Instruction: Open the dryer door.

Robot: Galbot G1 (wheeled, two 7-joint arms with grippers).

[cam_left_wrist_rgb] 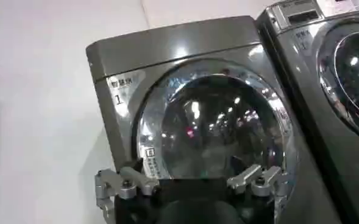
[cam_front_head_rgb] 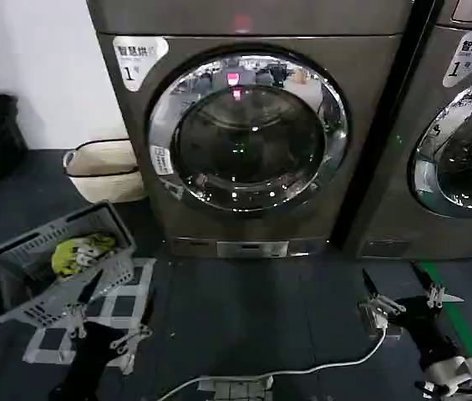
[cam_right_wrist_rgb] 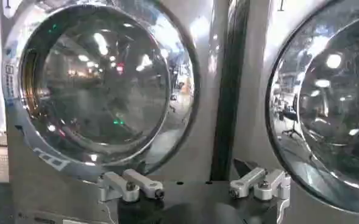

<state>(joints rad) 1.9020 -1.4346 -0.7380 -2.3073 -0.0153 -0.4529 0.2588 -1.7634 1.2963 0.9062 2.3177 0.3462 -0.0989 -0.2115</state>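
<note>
Two end effectors, left (cam_front_head_rgb: 117,303) and right (cam_front_head_rgb: 396,284), gape empty; grey basket (cam_front_head_rgb: 18,276) holds yellow-green cloth (cam_front_head_rgb: 81,252).

The right gripper (cam_right_wrist_rgb: 194,182) is hovering with fingers spread, short of the closed dryer door (cam_right_wrist_rgb: 97,85); the neighbouring machine (cam_right_wrist_rgb: 325,103) is standing alongside.

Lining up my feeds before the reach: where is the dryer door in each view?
Head view: dryer door upper centre, closed.
Left wrist view: centre-right, beyond the left gripper.
Right wrist view: on the picture's left side, beyond the right gripper.
Shared landmark: white corner label.
</note>
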